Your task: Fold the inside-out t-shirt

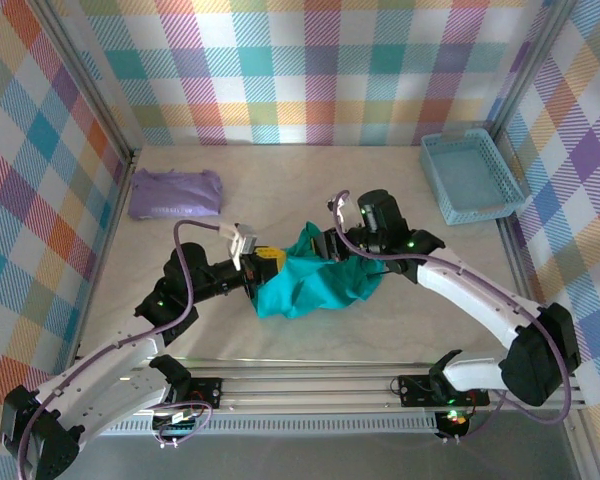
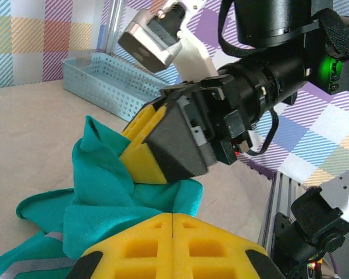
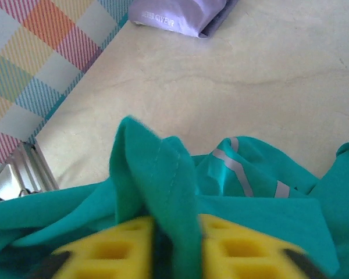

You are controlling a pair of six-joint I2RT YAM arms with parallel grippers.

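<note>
The inside-out t-shirt (image 1: 315, 280) lies crumpled in a teal-green heap at the middle of the table, with a pale grey seam stripe (image 3: 238, 174) showing. My left gripper (image 1: 264, 262) is at the heap's left edge; in the left wrist view its yellow pads (image 2: 173, 215) meet with nothing between them. My right gripper (image 1: 332, 246) is near the middle of the heap's back edge. It is closing on a raised fold of the shirt (image 3: 157, 168), which stands up between its pads (image 3: 174, 226). The right gripper (image 2: 157, 145) hangs just beyond the left gripper's tips.
A lavender-purple folded garment (image 1: 175, 192) lies at the back left, also seen in the right wrist view (image 3: 180, 14). A light blue plastic basket (image 1: 472, 175) stands at the back right. Bare table surrounds the shirt. Plaid walls enclose three sides.
</note>
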